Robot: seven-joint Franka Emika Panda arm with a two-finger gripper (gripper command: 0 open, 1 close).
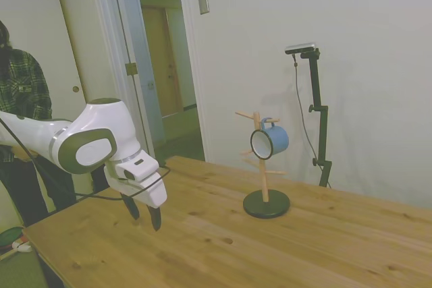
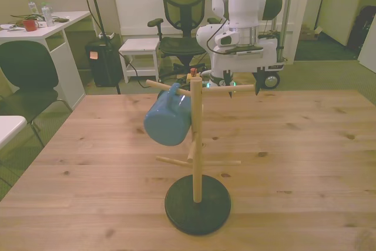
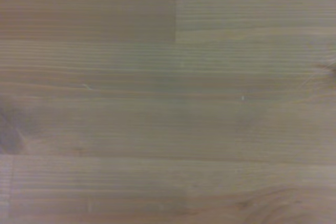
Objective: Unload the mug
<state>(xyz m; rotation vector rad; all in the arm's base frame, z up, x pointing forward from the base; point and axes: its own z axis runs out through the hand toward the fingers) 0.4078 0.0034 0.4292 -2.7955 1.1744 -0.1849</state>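
Hanging on a peg of the wooden rack (image 1: 264, 166), the mug (image 1: 271, 140) — blue enamel, white inside, dark rim — sits well apart from the gripper (image 1: 144, 212), whose fingers are spread, holding nothing, just above the table (image 1: 202, 247).

One mug (image 1: 271, 141) up on one wooden rack (image 1: 264, 166), one desk (image 1: 202, 241) underneath, and one person (image 1: 23, 99) looking on.
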